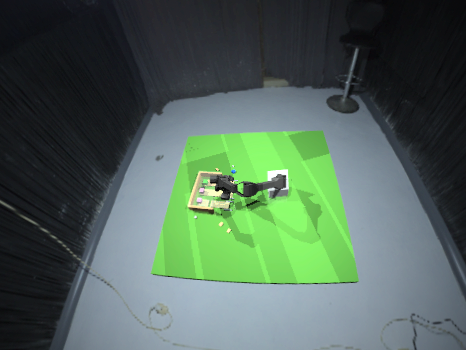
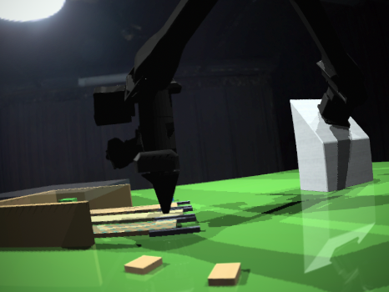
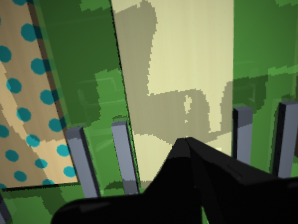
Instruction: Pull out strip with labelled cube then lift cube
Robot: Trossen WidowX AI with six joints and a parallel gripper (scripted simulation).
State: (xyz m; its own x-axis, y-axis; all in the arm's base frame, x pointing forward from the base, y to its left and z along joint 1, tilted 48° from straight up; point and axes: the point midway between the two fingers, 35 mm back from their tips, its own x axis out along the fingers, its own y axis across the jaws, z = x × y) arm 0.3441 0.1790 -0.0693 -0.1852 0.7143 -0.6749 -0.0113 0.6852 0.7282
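Observation:
My gripper (image 2: 167, 212) (image 3: 184, 145) is shut and empty, pointing down with its tips over the outer end of a plain pale yellow strip (image 2: 125, 217) (image 3: 192, 50); I cannot tell whether they touch it. A wooden strip with teal dots (image 2: 125, 229) (image 3: 14, 145) lies beside it, at the left in the wrist view. Another strip (image 2: 156, 207) lies on the far side. In the top view, a green cube (image 1: 205, 181) and two pink cubes (image 1: 201, 191) (image 1: 199, 200) sit at the inner part of the box. Labels are too small to read, and the strips' inner parts are not clear.
The low wooden box (image 1: 193, 195) (image 2: 46, 225) walls in the inner ends of the strips. Dark rails (image 2: 175, 232) (image 3: 125, 157) flank the strips. Two small wooden blocks (image 2: 143, 264) (image 2: 225, 274) lie in front. A blue object (image 1: 233, 171) lies behind the arm.

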